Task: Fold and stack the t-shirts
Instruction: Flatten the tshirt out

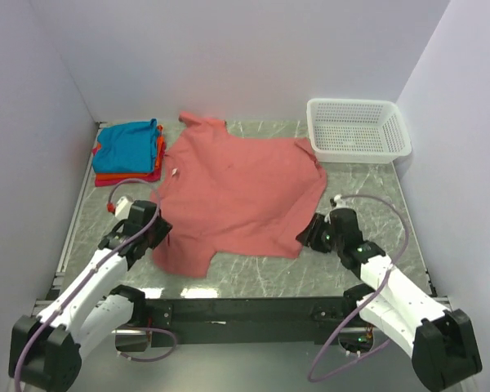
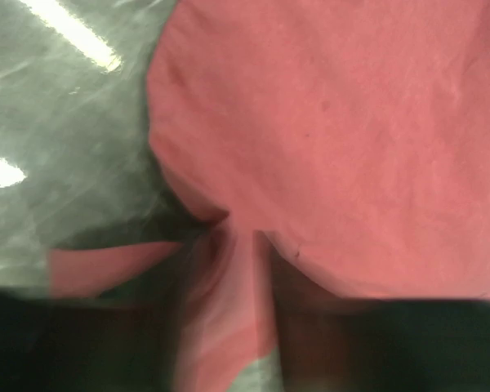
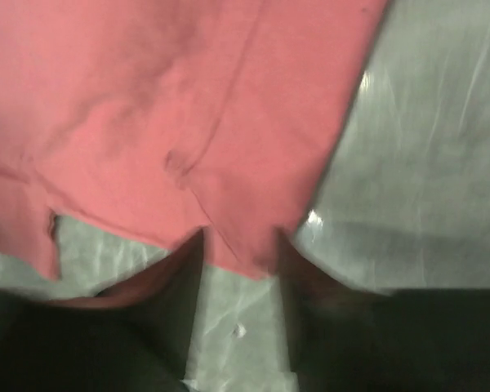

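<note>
**What lies where**

A big shirt (image 1: 237, 196) lies flat in the middle of the table (image 1: 261, 278). A pile of folded shirts (image 1: 129, 151) sits just beside it, far left. A basket (image 1: 355, 155) sits far right.

Soft, even light fills the top view, with only faint shadows under the arms on the table (image 1: 253, 273). Both wrist views are smeared with blur. The dark fingers (image 2: 327, 343) along their bottom edges are far out of focus. White glare streaks the left wrist view's upper left, and smaller glints sit right of centre in the right wrist view.
</note>
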`<state>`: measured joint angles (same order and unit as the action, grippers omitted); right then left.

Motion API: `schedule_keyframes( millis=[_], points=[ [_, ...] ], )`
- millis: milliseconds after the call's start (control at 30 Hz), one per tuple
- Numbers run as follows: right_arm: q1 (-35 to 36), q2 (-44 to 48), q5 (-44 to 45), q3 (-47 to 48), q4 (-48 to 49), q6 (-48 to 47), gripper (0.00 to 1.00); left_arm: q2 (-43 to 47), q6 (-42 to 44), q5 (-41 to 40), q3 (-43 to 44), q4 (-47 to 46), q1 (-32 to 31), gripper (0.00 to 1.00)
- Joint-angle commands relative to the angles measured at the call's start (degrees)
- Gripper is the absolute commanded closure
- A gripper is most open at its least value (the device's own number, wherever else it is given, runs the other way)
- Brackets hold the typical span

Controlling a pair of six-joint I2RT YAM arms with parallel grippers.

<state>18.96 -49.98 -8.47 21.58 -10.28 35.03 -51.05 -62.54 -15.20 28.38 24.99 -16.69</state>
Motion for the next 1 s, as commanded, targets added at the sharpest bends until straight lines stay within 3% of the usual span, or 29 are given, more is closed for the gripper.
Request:
schedule_keyframes(
  millis=[0, 33, 133, 233, 367, 467, 733, 800, 833, 967],
  points=[
    [0.11, 5.76, -6.03, -3.38, -1.66, 6.45, 0.48, 4.99, -8.47, -3.18, 2.47, 10.67, -1.59, 0.45],
    [0.11, 6.81, -6.21, -3.74, -2.71, 7.07, 0.41, 5.51, -7.51, -2.21, 2.73, 12.6, -1.77, 0.01],
    [0.11, 11.12, -3.23, -1.64, -8.51, 5.76, 0.22, 7.27, -6.72, 0.17, 5.27, 15.0, -2.12, 0.01],
    [0.46, 12.45, 1.69, 3.01, -13.61, 2.0, 0.14, 8.42, -4.44, 1.05, 8.0, 13.34, -2.3, 0.01],
    [5.28, 6.66, 8.9, 11.0, -15.29, -1.97, 0.13, 4.92, -2.24, 0.0, 11.51, 9.38, -2.3, 0.0],
    [14.76, -2.47, 17.07, 16.79, -15.38, -3.82, 0.13, -0.69, 1.8, 1.65, 12.84, 2.99, -2.3, 0.01],
    [27.08, -31.55, 23.41, 30.61, -20.38, -2.6, 0.29, -19.77, 6.82, 6.49, 16.36, -1.78, -1.24, 0.01],
    [27.97, -35.26, 23.24, 32.9, -20.83, -2.15, 0.31, -21.37, 6.38, 7.11, 15.13, -2.84, 0.07, 0.01],
    [28.32, -38.41, 23.15, 33.52, -21.09, -1.89, 0.39, -22.25, 6.73, 7.64, 14.6, -4.24, 0.34, 0.01],
    [29.55, -43.27, 21.92, 35.46, -22.15, -0.84, 0.45, -23.04, 6.65, 7.3, 12.31, -5.31, 1.83, 0.01]
  ],
)
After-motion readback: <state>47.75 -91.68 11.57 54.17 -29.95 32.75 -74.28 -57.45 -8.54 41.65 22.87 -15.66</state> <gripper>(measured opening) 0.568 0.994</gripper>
